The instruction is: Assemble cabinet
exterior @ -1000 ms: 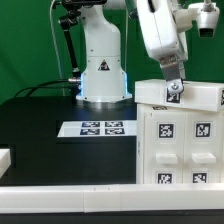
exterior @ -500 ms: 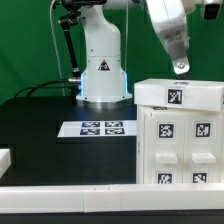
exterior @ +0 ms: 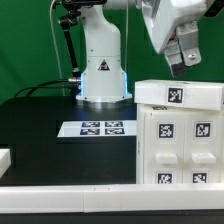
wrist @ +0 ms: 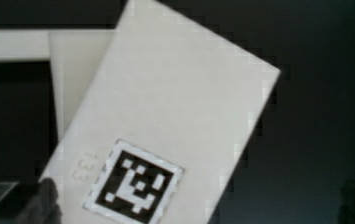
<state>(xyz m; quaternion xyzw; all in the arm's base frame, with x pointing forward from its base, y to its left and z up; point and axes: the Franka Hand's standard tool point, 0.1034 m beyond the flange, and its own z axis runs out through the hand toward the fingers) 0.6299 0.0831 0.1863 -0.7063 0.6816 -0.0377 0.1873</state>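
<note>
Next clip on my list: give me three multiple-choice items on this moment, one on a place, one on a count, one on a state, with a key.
1. Where does the cabinet stand in the exterior view?
A. at the exterior view's right
B. at the exterior view's left
C. behind the arm's base

2. How many tags does the marker board carry?
A. two
B. four
C. six

3. How does the gripper stand to the cabinet?
A. clamped on its top
B. pressing its front face
C. in the air above it, apart from it

Key:
1. A, the white body fills the lower part at the exterior view's right.
2. B, four black-and-white squares show on the flat sheet.
3. C, green background shows between the fingers and the cabinet's top; nothing is seen in the grip.
</note>
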